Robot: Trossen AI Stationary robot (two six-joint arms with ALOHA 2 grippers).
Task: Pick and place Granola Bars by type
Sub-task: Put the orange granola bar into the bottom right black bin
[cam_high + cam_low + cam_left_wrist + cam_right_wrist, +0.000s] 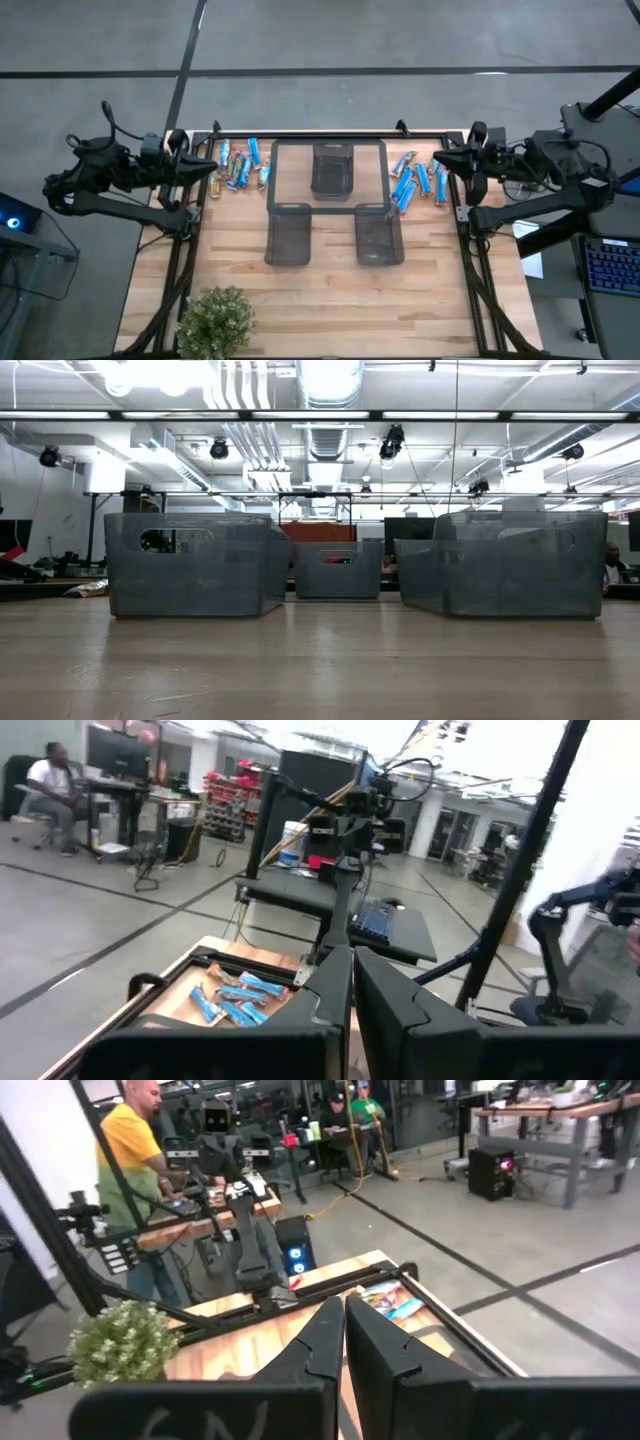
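Wood table [320, 300] in open lab, 3 mesh bins [332, 170] mid-table, look empty. Granola Bars [238, 166] in 2 piles at far edge, L and R of bins, none sorted yet — task at start. Left gripper [210, 168] & right gripper [440, 160] clenched, holding nothing, parked at table sides. Plant [215, 322] near edge.

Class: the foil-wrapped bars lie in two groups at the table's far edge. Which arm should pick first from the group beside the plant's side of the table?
Left. The left gripper, shut, sits right beside that group of blue foil-wrapped bars; the right gripper, also shut, is across the dark mesh bins.
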